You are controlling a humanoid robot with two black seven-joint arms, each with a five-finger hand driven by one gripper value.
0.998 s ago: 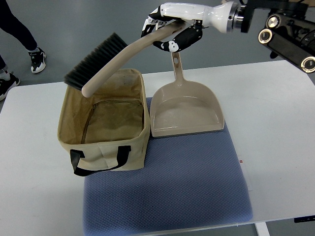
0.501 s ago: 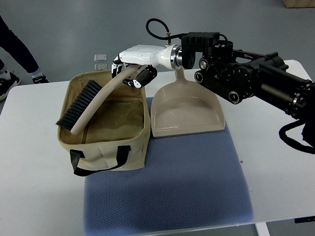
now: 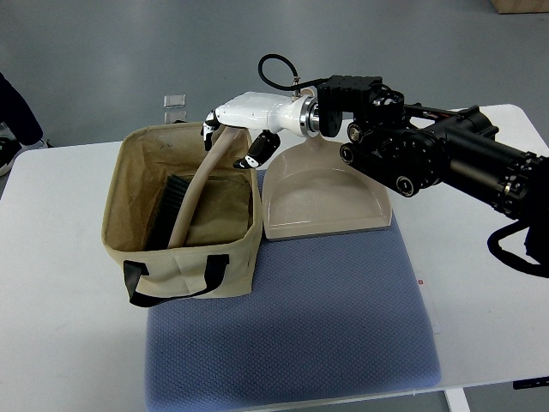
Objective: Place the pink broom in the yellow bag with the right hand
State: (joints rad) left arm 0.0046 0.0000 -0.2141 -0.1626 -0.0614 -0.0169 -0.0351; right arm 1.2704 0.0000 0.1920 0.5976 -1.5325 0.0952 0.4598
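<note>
Covering white table [image 3: 69,343]: blue mat [image 3: 292,335]; around it: grey floor [image 3: 103,51].

No legible text or labels

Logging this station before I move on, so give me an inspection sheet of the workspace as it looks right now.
Surface: white table with a blue textured mat.
Job's things: tan-handled broom with dark bristles standing inside the open beige fabric bag.
Clutter: beige plastic dustpan on the mat, beside the bag.
Hands: right hand over the bag's far rim, fingers loose around the broom handle; left not in view.
Cables: black cable looping above the right wrist.
Surroundings: grey floor; a person's shoe at the left edge.
</note>
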